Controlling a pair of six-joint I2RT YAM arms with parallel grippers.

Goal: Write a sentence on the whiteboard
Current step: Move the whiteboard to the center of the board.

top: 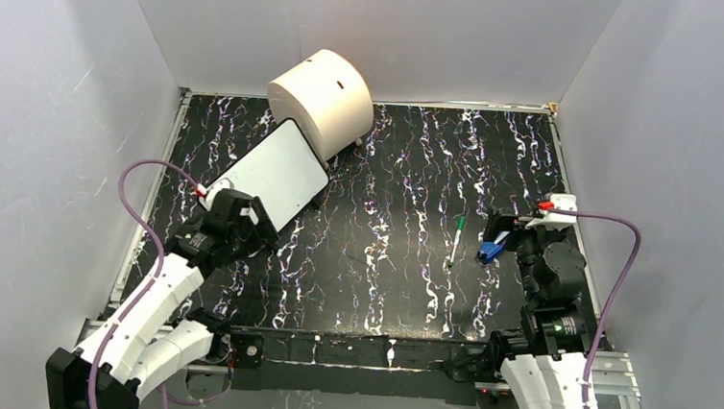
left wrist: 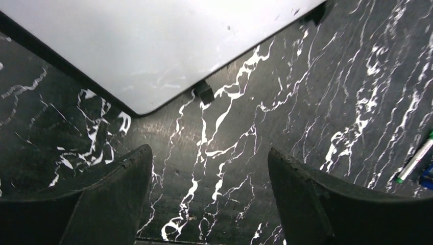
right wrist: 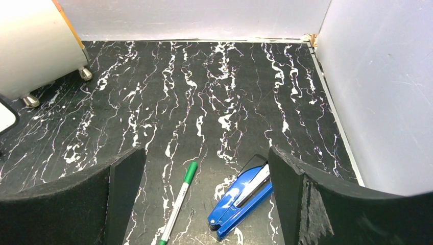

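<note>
Whiteboard (top: 278, 175) ahead of your left gripper (left wrist: 209, 152) blank; pen (right wrist: 178, 201) lies beneath right gripper (right wrist: 204, 153). Both released, empty.

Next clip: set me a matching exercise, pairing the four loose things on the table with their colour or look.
Things:
1. whiteboard
2. marker
3. stapler
4. cylinder

Descriptions:
A. blue
B. cream, standing on small feet
C. white with a thin black rim, no writing visible
D. white barrel with a green cap

Pairs: 1-C, 2-D, 3-A, 4-B
</note>
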